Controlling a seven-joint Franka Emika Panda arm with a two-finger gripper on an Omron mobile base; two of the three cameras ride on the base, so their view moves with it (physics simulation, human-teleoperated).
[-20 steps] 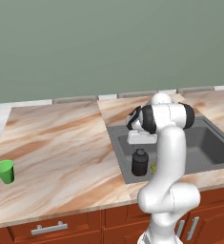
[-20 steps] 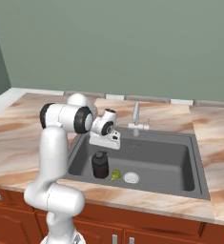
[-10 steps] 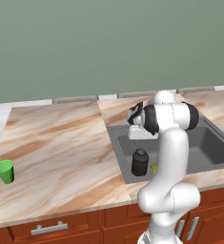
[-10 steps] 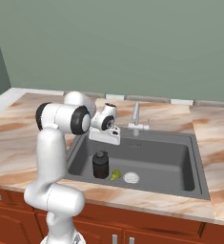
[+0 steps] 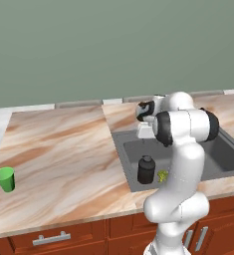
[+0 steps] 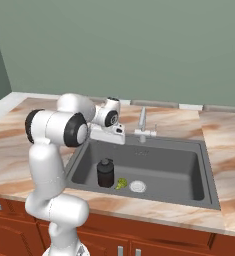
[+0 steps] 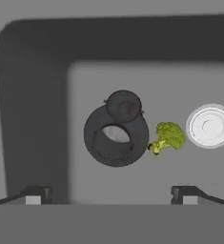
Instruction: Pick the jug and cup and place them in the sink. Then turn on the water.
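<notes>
I see the jug standing upright on the floor of the sink, in the front left part of the basin as the base cameras look at it. In the right base view the jug stands near the front wall of the sink, with a small yellow-green lump just beside it and the white round drain a little further to the right. The slim silver faucet stands at the back rim, and I see no stream under its spout. My tool hangs above the back left part of the basin, apart from the jug, and it holds nothing. In the hand view I look straight down on the jug; its round cap is toward the top of this view, and the green lump lies close by its side, with the drain beyond it. The two fingertips stand wide, far to each side of the jug, so the tool is fully spread and empty. The cup stands upright on the marble worktop, far to the left and well apart from the sink, near the front edge.
</notes>
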